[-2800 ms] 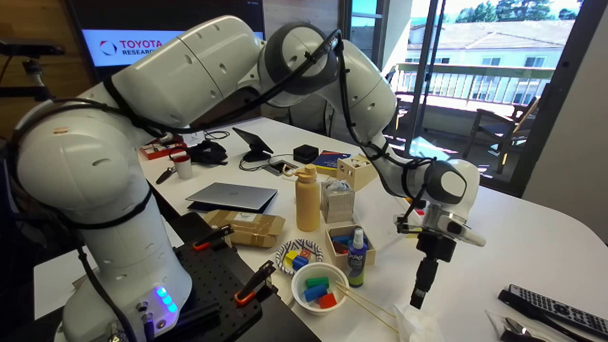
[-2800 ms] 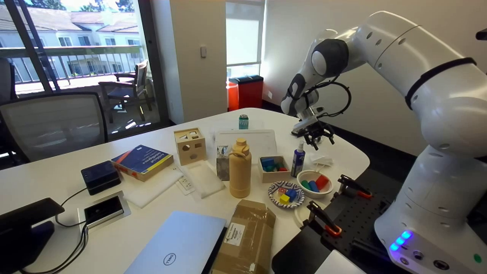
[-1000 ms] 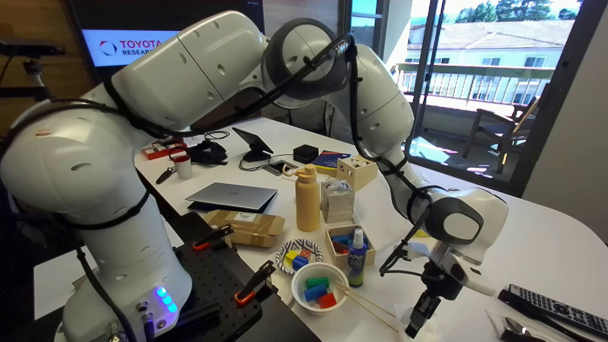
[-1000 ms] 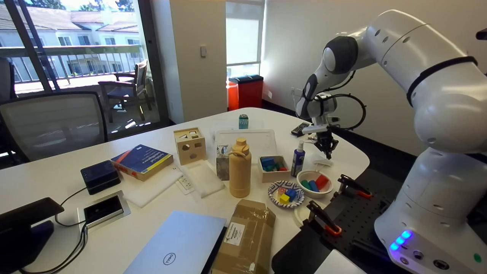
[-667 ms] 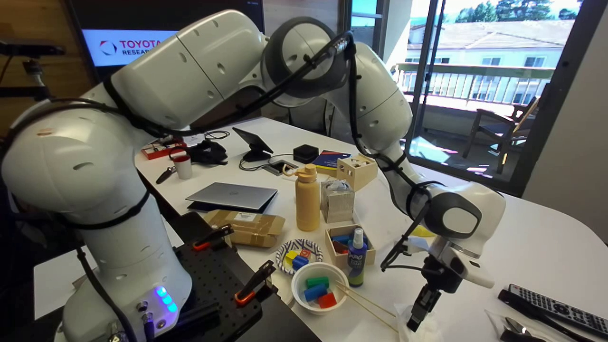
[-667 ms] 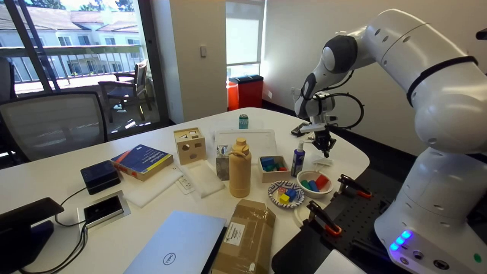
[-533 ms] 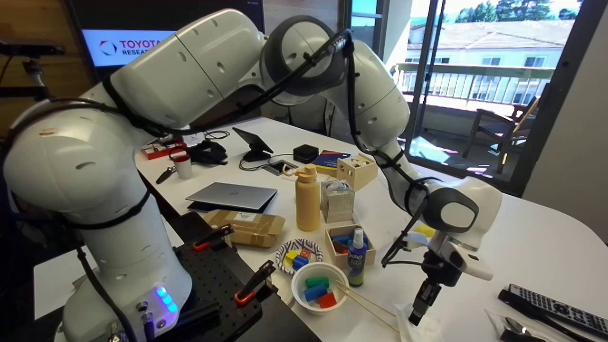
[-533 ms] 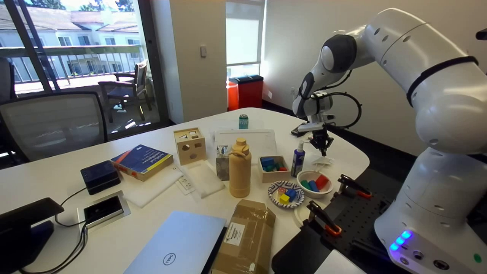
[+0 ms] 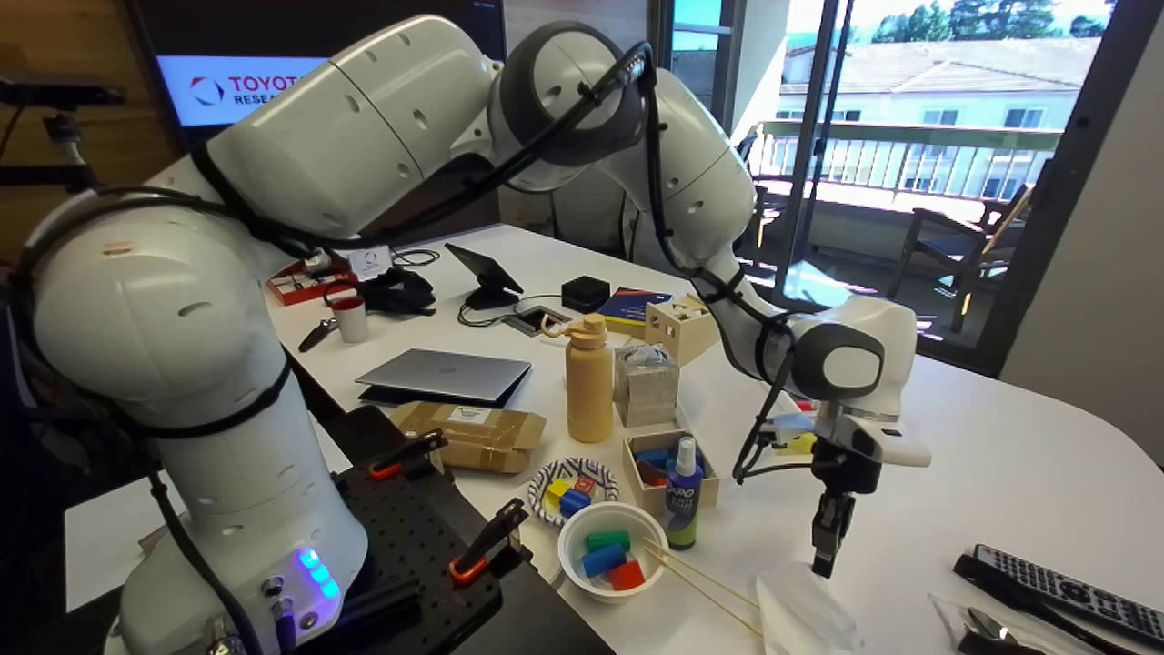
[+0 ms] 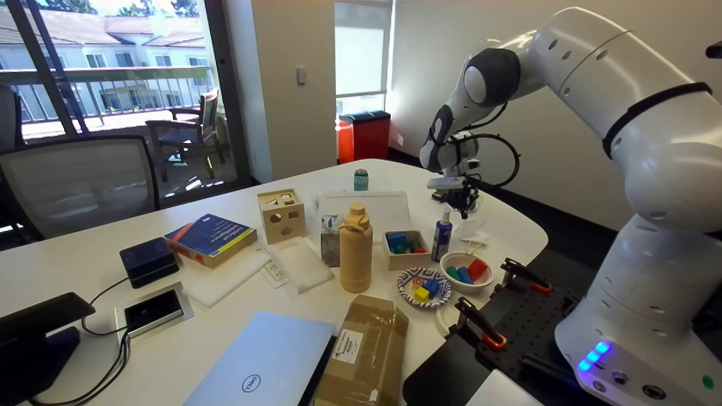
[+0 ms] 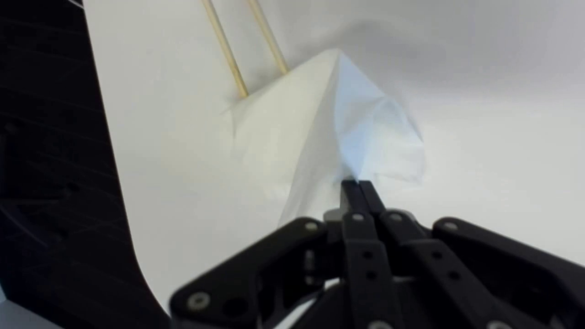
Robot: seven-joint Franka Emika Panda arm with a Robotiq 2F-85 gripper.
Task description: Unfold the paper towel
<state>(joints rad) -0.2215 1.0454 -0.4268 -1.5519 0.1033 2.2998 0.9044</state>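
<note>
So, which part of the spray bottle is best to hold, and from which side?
Probably the white top, from above: the spray bottle stands upright, narrower there than below, with the open box and the bowl close by.

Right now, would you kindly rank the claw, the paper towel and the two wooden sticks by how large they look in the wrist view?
1. Claw
2. Paper towel
3. Wooden sticks: similar, both cut off by the frame, so unranked between themselves.
</note>
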